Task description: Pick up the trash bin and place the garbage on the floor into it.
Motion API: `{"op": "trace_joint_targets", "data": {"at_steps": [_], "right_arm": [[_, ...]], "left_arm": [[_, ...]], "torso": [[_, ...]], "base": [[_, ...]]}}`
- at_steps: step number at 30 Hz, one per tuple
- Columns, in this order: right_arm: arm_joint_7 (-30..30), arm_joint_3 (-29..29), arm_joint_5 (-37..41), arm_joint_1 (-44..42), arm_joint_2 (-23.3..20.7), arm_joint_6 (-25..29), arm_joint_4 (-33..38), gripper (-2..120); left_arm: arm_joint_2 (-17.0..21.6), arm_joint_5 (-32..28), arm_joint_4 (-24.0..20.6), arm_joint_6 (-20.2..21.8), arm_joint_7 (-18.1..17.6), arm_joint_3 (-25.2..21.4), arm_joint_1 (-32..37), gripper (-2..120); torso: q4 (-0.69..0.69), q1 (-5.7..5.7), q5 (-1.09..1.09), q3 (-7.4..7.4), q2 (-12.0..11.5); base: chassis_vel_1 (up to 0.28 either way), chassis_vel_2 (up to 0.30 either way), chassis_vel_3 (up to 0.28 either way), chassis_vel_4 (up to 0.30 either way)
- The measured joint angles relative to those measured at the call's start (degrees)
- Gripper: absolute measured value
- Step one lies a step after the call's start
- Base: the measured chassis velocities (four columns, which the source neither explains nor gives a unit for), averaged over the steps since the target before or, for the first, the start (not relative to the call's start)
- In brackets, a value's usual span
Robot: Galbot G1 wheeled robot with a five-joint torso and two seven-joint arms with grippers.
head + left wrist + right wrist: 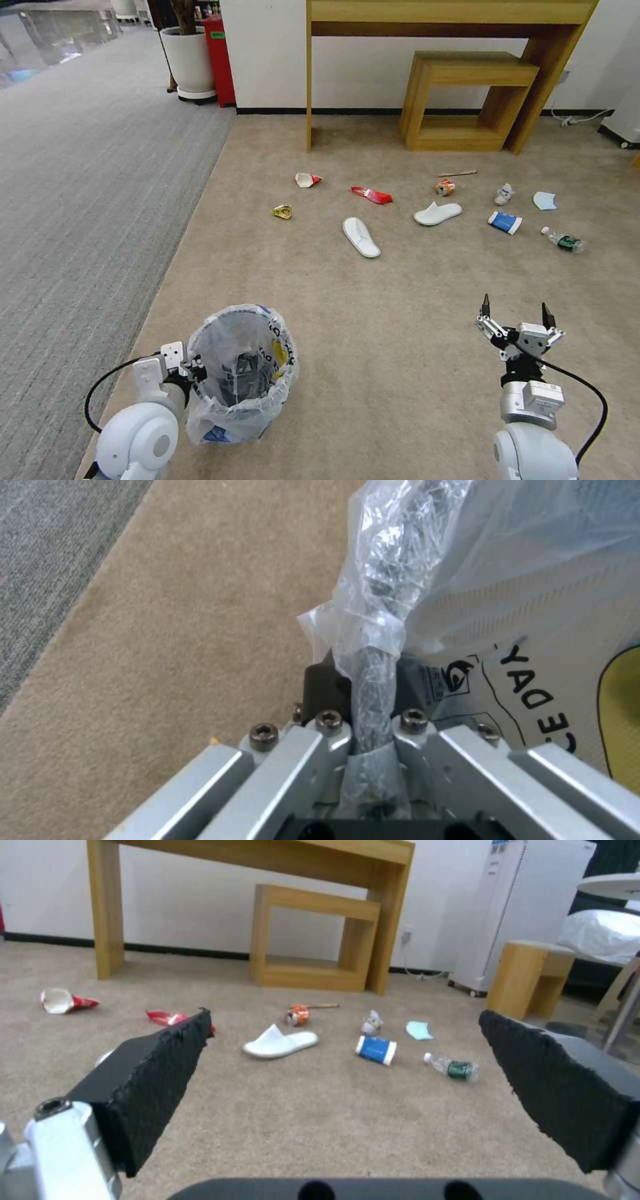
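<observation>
Crinkled plastic-lined trash bin (241, 373) at lower left, rim clamped in left gripper (370, 715); right gripper (515, 313) spread wide and empty at lower right; garbage (361, 237) scattered mid-frame; bin apparently secured, next move needing approach toward nearest slipper.

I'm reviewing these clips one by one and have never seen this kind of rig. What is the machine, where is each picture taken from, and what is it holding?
It is a wheeled robot with two arms. One picture looks down from its head; the other two come from cameras on its wrists.

The left gripper is shut on the rim of the trash bin, a small bin lined with a crinkled plastic bag; the left wrist view shows that grip close up.

The right gripper is open and holds nothing, poised above the carpet.

The garbage lies scattered on the carpet ahead: two white slippers, wrappers, a crushed can, a bottle, a wooden stick, near a wooden desk.
</observation>
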Motion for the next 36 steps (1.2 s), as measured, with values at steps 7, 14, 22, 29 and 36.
{"op": "trace_joint_targets", "data": {"at_steps": [7,14,22,29,36], "right_arm": [[0.03,-0.02,0.9,-0.21,-1.05,-0.01,0.13,100],[-0.01,-0.29,1.06,-0.27,-1.51,0.43,-0.26,100],[-0.14,-0.45,1.29,-0.38,-2.0,1.01,-1.01,100],[-0.43,-0.52,1.25,-0.51,-2.42,1.2,-1.61,100],[-1.37,-0.48,0.91,-0.33,-2.52,1.71,-2.38,100]], "left_arm": [[-0.57,-2.45,-2.6,0.41,-1.29,-1.89,-0.01,0],[-0.77,-3.97,-4.38,0.48,-1.97,-4.08,0.0,0],[-1.87,-5.5,-4.94,0.54,-2.93,-5.92,-0.27,0],[-2.19,-5.66,-4.7,0.55,-2.99,-7.06,-0.07,0],[-3.13,-4.94,-4.46,0.55,-2.81,-6.9,0.21,0]], "torso": [[0.0,0.0,0.0,0.0,0.0],[0.0,0.0,0.0,-0.01,0.0],[0.0,0.0,0.0,0.0,0.0],[0.0,0.0,0.0,0.0,0.0],[0.0,0.0,0.0,0.0,0.0]], "base": [[0.0,0.0,0.0,0.0],[0.0,0.0,0.0,0.0],[0.0,0.0,0.0,0.0],[0.0,0.0,0.0,0.0],[0.0,0.0,0.0,0.0]]}}
